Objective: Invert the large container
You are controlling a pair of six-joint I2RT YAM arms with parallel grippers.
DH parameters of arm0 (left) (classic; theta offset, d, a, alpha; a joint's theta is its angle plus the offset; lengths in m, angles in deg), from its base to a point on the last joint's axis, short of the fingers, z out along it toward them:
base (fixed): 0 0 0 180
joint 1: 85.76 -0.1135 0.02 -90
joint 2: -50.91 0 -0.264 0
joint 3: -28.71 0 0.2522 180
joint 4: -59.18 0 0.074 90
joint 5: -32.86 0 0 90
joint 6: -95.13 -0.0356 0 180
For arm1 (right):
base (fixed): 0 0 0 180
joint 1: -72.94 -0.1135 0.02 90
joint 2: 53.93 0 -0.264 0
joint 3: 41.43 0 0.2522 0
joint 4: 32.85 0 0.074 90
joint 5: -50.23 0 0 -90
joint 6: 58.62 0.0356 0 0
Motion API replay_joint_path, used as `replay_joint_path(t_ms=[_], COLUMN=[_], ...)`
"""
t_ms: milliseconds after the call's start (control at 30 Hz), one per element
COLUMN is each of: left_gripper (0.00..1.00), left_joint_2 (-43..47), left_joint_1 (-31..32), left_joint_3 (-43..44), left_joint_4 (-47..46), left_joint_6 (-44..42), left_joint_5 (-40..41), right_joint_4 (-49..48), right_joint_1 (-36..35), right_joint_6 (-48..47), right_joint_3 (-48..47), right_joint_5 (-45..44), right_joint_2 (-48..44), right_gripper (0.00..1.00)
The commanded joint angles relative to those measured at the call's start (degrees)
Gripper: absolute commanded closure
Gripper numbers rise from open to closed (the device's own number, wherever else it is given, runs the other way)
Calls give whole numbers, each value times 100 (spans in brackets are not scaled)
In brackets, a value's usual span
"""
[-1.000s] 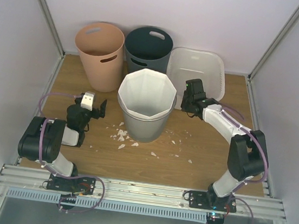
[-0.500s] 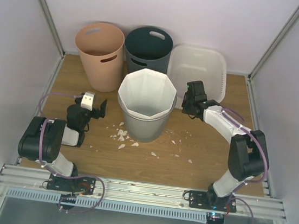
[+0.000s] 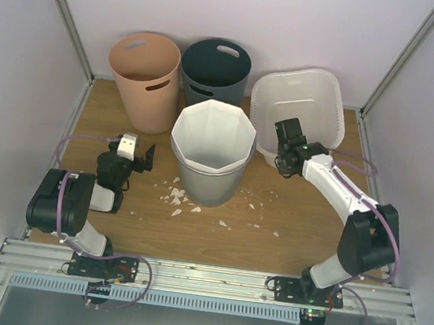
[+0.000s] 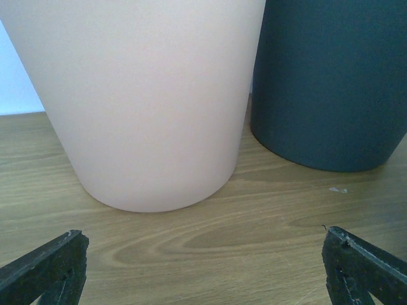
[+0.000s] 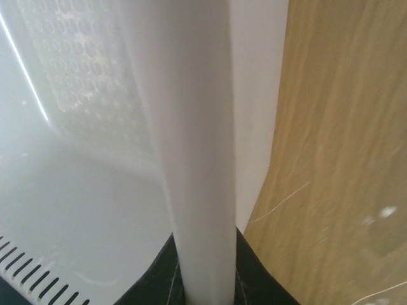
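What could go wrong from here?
The right gripper pinches only the thin rim of the large container at one spot, so the tilted tub could slip or twist out. The white faceted bin and dark bin stand close on its left; a swinging tub might knock them. The left gripper is open and far off, giving no support.

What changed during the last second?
The right gripper closed on the rim of the large container and raised it; the tub now looks tilted and shifted to the right. The left gripper stays open and still; the peach bin, dark bin and white faceted bin have not moved.
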Motion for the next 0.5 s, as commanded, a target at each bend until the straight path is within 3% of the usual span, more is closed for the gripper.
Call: replay_joint_path(t_ms=[0,200,333,467], left_gripper=[1,1,1,1], left_joint_2=[-39,-39,-39,-39], left_joint_1=[38,38,33,36], left_joint_3=[60,68,68,73], left_joint_4=[-454,-452,-452,-452], left_joint_6=[-99,-93,-97,-99], left_joint_5=[16,19,20,11], right_joint_4=[1253,2118,1657,1690], right_joint_1=[-34,-26,-40,-98], right_joint_6=[-977,-2720,-4749,-5694], right_joint_3=[-493,-537,-444,-313], right_joint_5=[-1913,-3975,-5125,-6445], right_joint_2=[-698,-1153,-1091,-754], right_gripper=[99,99,99,99])
